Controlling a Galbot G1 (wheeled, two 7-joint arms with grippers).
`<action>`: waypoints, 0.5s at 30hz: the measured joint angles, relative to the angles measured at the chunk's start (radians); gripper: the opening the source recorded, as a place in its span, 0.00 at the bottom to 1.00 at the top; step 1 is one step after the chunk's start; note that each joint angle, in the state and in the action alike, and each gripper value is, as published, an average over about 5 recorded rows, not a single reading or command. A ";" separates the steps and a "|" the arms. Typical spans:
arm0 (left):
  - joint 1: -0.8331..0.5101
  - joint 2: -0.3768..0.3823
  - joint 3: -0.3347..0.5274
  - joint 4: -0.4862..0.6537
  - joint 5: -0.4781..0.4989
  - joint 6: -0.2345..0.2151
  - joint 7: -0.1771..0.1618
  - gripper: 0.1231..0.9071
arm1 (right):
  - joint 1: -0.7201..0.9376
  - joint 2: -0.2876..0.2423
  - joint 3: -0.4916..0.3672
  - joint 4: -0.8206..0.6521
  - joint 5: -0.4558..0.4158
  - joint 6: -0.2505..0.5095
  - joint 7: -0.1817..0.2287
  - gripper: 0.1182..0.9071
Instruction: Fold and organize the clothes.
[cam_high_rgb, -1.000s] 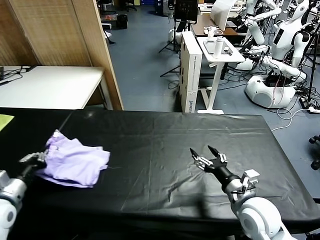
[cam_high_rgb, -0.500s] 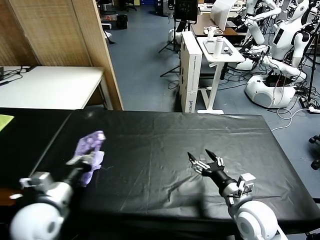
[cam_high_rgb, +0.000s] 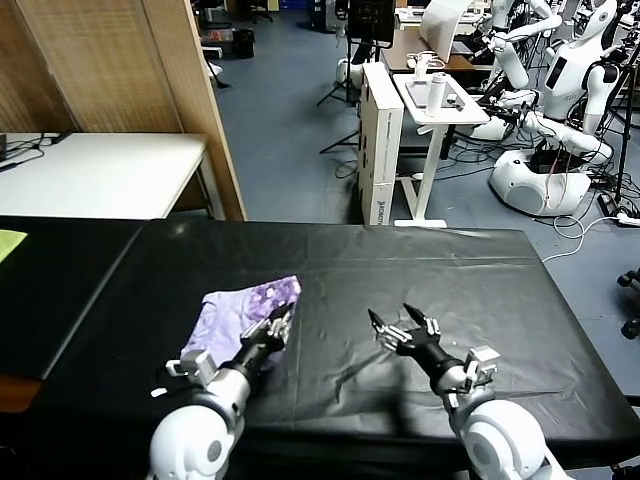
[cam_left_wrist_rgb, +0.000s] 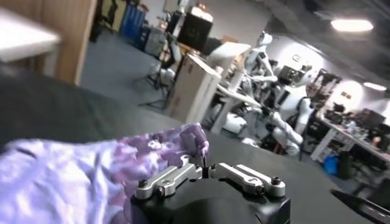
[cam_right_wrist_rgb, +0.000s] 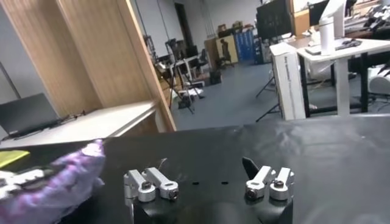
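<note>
Two grippers over the black counter (cam_high_rgb: 420, 270). Head view: left gripper (cam_high_rgb: 272, 331) sits at the right-hand edge of the lavender T-shirt (cam_high_rgb: 240, 310), which lies bunched, print face up, spreading away from that gripper and to its left. Whether its tips pinch the hem or have let go, cannot tell from here. Right gripper (cam_high_rgb: 403, 323) hovers well apart from the shirt, on the far side of the left gripper, jaws spread wide, holding nothing; likely waiting there to take the other corner once the shirt is laid centrally. Yellow-green cloth (cam_high_rgb: 10, 243) far off at the counter edge, well beyond the left gripper.

Left wrist view: left gripper (cam_left_wrist_rgb: 205, 171), fingertips nearly meeting, with a purple-printed fold of T-shirt (cam_left_wrist_rgb: 91, 176) right at and just past them. Contact looks likely, but a firm grip cannot be told; the fabric is slack.

Right wrist view: right gripper (cam_right_wrist_rgb: 207, 176) wide open, empty, bare counter (cam_right_wrist_rgb: 317, 146) ahead of it. T-shirt (cam_right_wrist_rgb: 61, 182) heaped off to the side of this gripper, with the left gripper (cam_right_wrist_rgb: 27, 176) against it. Shirt unfolded; spreading flat looks to be the step in hand.
</note>
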 joint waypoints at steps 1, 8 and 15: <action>0.001 0.000 0.002 -0.003 -0.004 0.001 0.001 0.39 | 0.008 -0.001 -0.012 -0.004 0.017 -0.010 0.010 1.00; 0.015 0.023 -0.019 -0.060 -0.045 0.000 0.001 0.90 | 0.073 0.017 -0.129 -0.044 0.090 -0.048 0.061 1.00; 0.043 0.035 -0.045 -0.100 -0.041 -0.008 -0.002 1.00 | 0.153 0.060 -0.261 -0.111 0.104 -0.060 0.071 1.00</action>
